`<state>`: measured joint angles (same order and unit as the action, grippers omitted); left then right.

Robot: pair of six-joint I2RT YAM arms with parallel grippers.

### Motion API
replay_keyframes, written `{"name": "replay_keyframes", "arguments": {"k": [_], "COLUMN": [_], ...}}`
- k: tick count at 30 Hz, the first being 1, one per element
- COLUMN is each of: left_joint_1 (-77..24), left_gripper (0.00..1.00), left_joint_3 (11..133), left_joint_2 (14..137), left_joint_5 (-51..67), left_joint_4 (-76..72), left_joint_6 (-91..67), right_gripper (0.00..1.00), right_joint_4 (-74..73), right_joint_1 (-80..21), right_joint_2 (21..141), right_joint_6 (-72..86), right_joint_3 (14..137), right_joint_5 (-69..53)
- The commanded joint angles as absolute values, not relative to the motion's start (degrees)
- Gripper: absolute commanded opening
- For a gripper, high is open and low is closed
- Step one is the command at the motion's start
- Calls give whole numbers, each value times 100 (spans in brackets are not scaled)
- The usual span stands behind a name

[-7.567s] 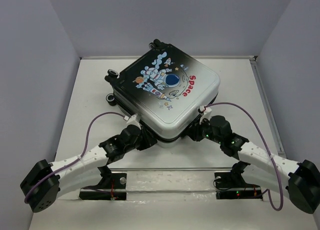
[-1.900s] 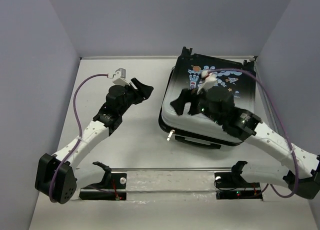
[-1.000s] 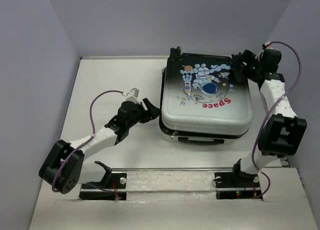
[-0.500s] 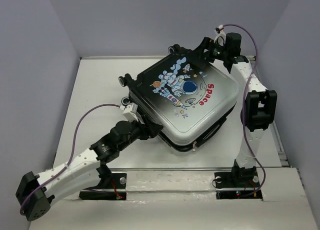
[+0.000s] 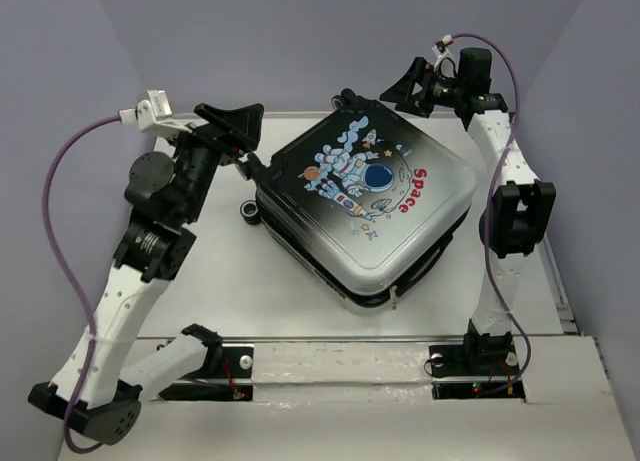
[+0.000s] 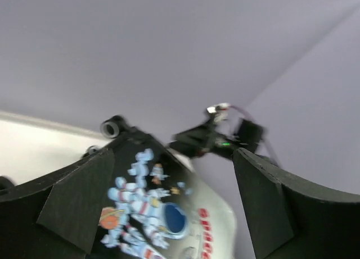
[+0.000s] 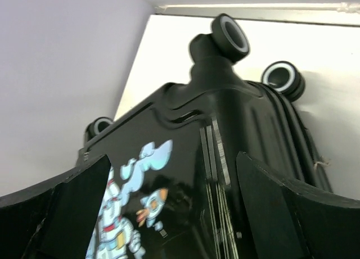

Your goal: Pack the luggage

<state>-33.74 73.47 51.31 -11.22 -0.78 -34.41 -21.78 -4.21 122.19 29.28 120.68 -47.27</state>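
Note:
The luggage (image 5: 365, 206) lies flat and closed on the white table, turned at an angle, astronaut print and red "Space" facing up. Its wheels (image 7: 230, 37) point to the far left. My left gripper (image 5: 250, 136) hangs raised beside the wheeled left corner, open and empty; its view looks across the printed shell (image 6: 152, 214) at the right gripper (image 6: 208, 140). That right gripper (image 5: 398, 89) hovers over the far corner, open, nothing between its fingers. In the right wrist view the black shell (image 7: 169, 135) sits just below the spread fingers (image 7: 73, 203).
Grey-purple walls close in the table (image 5: 200, 281) on the left, back and right. A metal rail (image 5: 340, 366) with both arm bases runs along the near edge. A zipper pull (image 5: 395, 296) sticks out at the suitcase's near corner.
My left arm has lifted from the suitcase's near-left corner and swung up to the far left, its jaws wider. The right gripper stays near the far corner. The suitcase barely moved.

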Motion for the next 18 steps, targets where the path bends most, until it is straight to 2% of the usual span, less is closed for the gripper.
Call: {"name": "replay_keyframes", "arguments": {"k": [1,2,5,9,14,18], "left_joint_1": [-1954,-1438,-933,-782,-756,-756], "left_gripper": [99,99,99,99,99,99], "left_joint_3": [6576,6461,6170,6003,6108,6213], "left_joint_2": [6125,6222,6520,6995,7689,8041], "left_joint_5": [330,752,1265,1704,1828,1907], "left_joint_4": [54,-26,-307,-553,-808,-1020], "left_joint_6": [-3840,-3928,-4122,-4289,-4385,-4500], "right_gripper": [100,100,100,100,100,100], "right_joint_4": [-2241,-2250,-2250,-2259,-1645,-1433], "right_joint_1": [-256,-203,-202,-202,-649,-869], "right_joint_2": [11242,11111,10487,9679,8090,7342], "right_joint_6": [3200,3164,2866,2567,2329,2303], "right_joint_3": [12586,12542,12122,11296,9322,8467], "right_joint_5": [-5380,-5205,-4819,-4403,-3947,-3780]}}
